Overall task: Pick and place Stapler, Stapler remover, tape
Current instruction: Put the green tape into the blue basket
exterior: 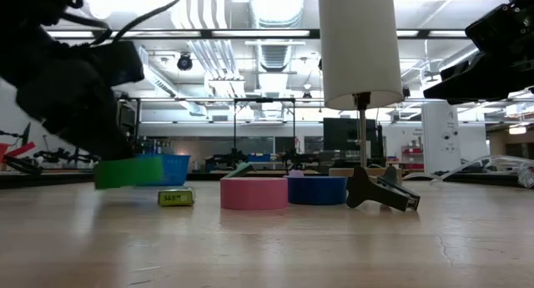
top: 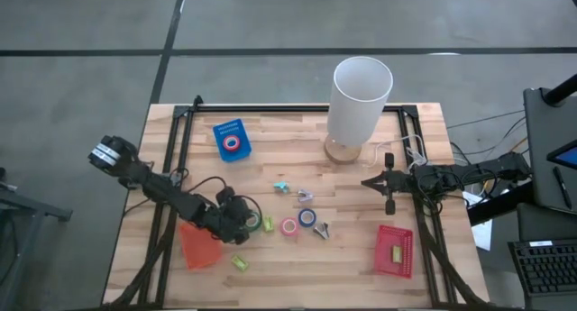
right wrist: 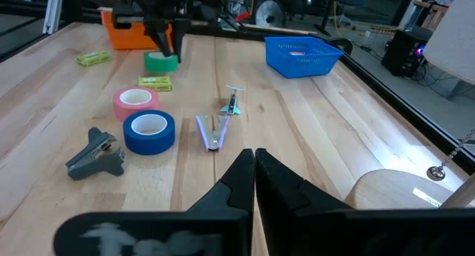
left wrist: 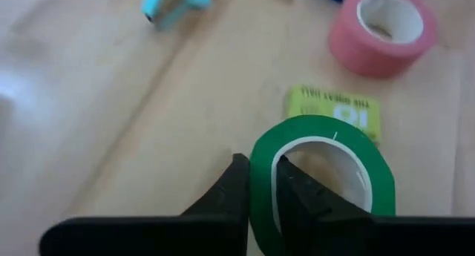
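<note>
Green tape ring (left wrist: 320,178) | left pincer (left wrist: 260,200) pinching its wall | right pincer (right wrist: 254,183) closed, empty

Wooden table (top: 361,248), seen from above. Left gripper (top: 250,223) near-left at green tape (top: 255,223), beside orange basket (top: 199,245). Right gripper (top: 368,181) right of centre. Pink tape (top: 288,227) and blue tape (top: 307,217) at centre. Blue basket (top: 231,139) far left; red basket (top: 395,250) near right; white lamp (top: 357,104) far centre.
</note>
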{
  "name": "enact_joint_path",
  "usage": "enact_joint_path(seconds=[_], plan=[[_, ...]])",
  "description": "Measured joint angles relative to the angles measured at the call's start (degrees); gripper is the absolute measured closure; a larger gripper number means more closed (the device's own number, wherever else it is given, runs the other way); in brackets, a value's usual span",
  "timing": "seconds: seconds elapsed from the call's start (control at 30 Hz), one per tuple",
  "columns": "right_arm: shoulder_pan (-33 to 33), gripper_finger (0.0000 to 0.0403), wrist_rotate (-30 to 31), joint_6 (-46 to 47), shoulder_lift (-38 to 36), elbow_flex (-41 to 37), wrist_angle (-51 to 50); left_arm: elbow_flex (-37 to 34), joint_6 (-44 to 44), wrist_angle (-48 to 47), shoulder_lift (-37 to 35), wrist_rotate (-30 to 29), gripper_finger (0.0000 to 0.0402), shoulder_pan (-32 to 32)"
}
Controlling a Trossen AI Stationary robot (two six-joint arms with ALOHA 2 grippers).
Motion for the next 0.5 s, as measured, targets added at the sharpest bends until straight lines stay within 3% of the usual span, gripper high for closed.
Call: enact_joint_path(seconds=[0.17, 0.5], plan=[[0.0, 0.0394, 0.0, 0.0, 0.0, 0.0, 0.0, 0.0, 3.1, -3.4, -5.0, -3.6, 0.0335, 2.8], [0.0, 0.0394, 0.0, 0.0, 0.0, 0.0, 0.0, 0.0, 5.8, -11.1, -18.6, -14.4, 0.0351, 14.5]])
